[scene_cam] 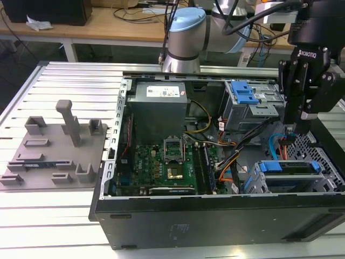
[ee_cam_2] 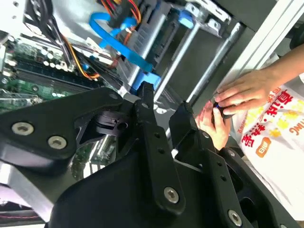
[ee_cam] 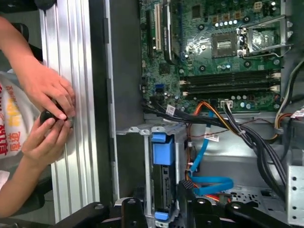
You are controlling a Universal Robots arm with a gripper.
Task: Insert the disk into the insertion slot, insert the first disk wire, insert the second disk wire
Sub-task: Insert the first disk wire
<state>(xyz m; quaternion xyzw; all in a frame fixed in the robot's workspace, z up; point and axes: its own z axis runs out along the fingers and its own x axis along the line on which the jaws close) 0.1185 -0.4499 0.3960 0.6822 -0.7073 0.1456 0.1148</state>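
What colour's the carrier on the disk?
Bright blue. The carrier shows best in the first wrist view.

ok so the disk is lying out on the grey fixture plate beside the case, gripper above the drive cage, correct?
No. The exterior view shows the disk seated in the insertion slot inside the case, not on the plate. The gripper does hang above that cage.
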